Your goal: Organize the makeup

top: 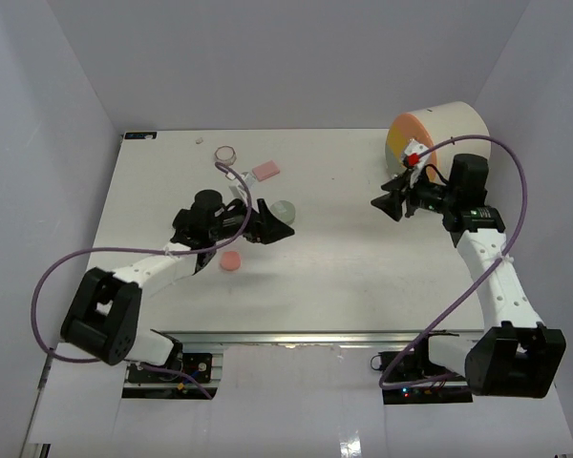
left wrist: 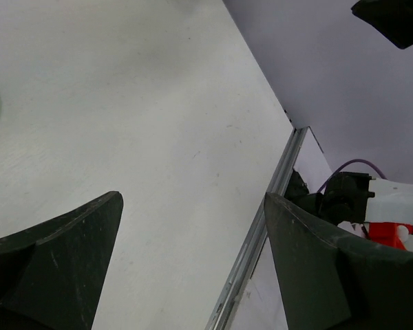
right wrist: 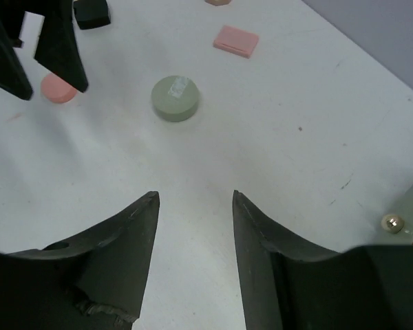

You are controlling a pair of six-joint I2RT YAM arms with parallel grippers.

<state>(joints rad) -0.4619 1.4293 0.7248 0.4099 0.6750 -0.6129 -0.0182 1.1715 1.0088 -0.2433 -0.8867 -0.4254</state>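
Observation:
The makeup lies on the left half of the white table [top: 344,267]. A pink disc [top: 230,260] [right wrist: 58,89] sits near my left arm. A grey-green round compact [top: 285,210] [right wrist: 175,98] lies just beyond my left gripper [top: 272,227] [left wrist: 193,198], which is open and holds nothing. A pink rectangular pad [top: 265,171] [right wrist: 236,40] and a small round jar [top: 226,153] lie farther back. My right gripper [top: 387,203] [right wrist: 195,195] hovers over bare table at the right, pointing left, its jaws apart with nothing between them.
A large cream drum-shaped case [top: 437,134] with an orange front stands at the back right, close behind my right wrist. A small shiny knob is fixed to its front. The table's metal front edge [left wrist: 261,234] runs under my left gripper's view.

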